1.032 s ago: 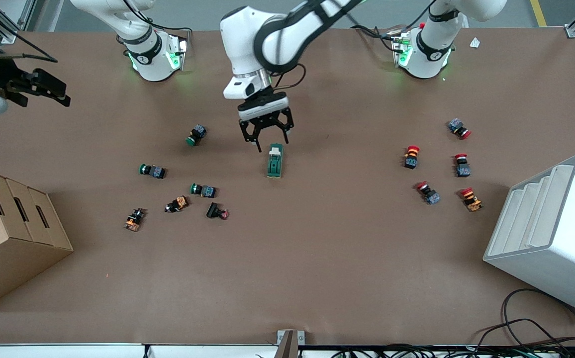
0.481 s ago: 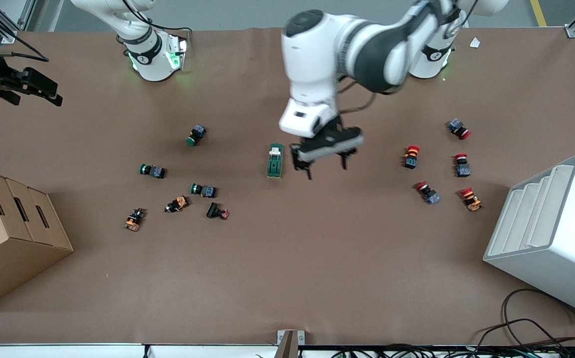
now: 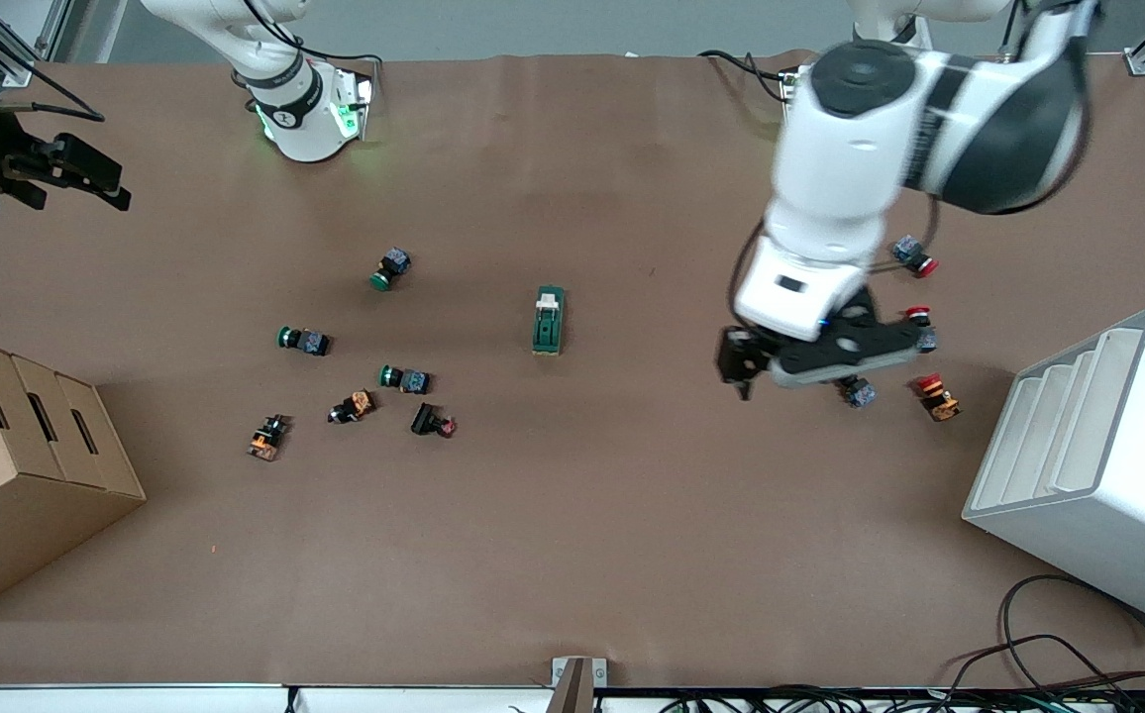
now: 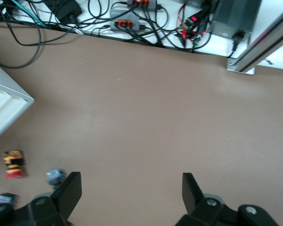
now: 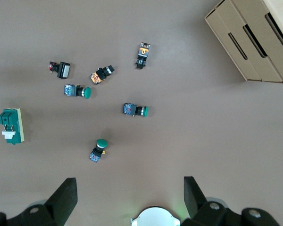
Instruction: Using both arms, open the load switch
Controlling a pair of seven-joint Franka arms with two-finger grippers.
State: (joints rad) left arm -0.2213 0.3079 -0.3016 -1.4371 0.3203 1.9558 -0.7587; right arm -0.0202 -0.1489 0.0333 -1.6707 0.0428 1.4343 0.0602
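Note:
The load switch [image 3: 548, 320], a dark green oblong block with a white toggle piece at one end, lies alone mid-table; it also shows in the right wrist view [image 5: 12, 125]. My left gripper [image 3: 795, 381] hangs open over the red-capped buttons toward the left arm's end of the table, well away from the switch. Its fingers [image 4: 68, 193] stand wide apart over bare table, with nothing between them. My right gripper [image 3: 72, 173] waits high over the table's edge at the right arm's end, open [image 5: 129, 193] and empty.
Green-capped buttons [image 3: 389, 269] [image 3: 303, 341] [image 3: 404, 377] and several other small parts lie between the switch and a cardboard box [image 3: 18, 465]. Red-capped buttons [image 3: 914, 257] [image 3: 937, 396] lie under and beside the left gripper. A white bin [image 3: 1097, 465] stands next to them.
The left arm has swung from over the load switch toward its own end of the table, and its jaws have opened wider. The switch stays put. The right gripper barely moved.

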